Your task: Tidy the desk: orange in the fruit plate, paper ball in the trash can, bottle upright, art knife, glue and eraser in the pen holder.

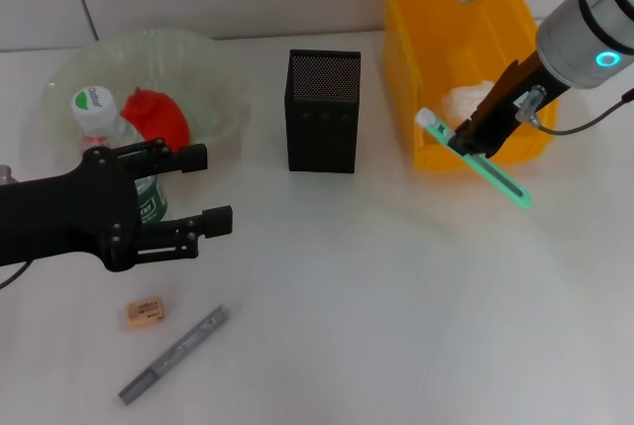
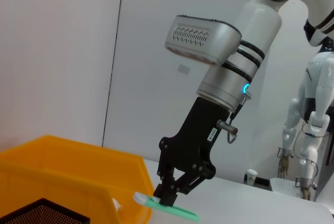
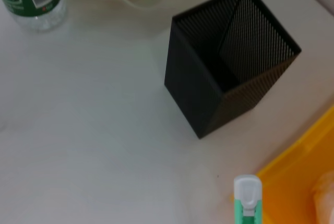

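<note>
Hovering low over the desk [image 1: 396,276], left gripper [image 1: 203,189] spread apart beside upright bottle [image 1: 109,133]. Right gripper [image 1: 474,143] clamping green knife [image 1: 475,159] near yellow bin [image 1: 416,78]; fingers hidden in wrist view.

The bottle [image 1: 119,153] is half hidden behind the left gripper [image 1: 203,190] (label text too small to read).

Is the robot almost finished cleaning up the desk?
About halfway. Done: the orange is in the fruit plate, the paper ball is in the yellow trash can, and the bottle stands upright. In hand: the right gripper holds the green art knife above the desk, beside the trash can. Left: glue, eraser and art knife must go into the pen holder. The left gripper waits open by the bottle.
</note>
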### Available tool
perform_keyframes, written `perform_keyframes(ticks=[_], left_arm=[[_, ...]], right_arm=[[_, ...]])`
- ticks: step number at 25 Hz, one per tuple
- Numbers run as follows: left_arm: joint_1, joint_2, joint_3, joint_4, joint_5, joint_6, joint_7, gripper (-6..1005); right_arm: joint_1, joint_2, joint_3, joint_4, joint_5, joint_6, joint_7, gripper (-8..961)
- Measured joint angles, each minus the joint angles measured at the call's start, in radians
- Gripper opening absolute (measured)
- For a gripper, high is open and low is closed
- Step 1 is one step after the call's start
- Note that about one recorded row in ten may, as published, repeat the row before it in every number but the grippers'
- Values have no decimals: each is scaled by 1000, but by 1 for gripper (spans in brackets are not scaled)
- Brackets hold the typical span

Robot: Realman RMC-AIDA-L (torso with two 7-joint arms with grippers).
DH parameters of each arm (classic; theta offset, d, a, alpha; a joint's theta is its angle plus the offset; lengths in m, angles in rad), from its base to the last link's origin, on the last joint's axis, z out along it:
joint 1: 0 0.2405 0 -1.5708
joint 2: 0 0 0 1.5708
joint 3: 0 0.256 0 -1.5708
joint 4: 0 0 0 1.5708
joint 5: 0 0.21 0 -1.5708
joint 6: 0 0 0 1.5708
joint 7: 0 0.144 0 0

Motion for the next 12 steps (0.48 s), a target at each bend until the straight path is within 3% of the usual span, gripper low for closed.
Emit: perform_keyframes(ticks=[12], left_arm=[[-3, -2, 0, -2, 0, -3, 1, 798]], right_arm=[[-28, -2, 0, -85, 47, 50, -18, 93]])
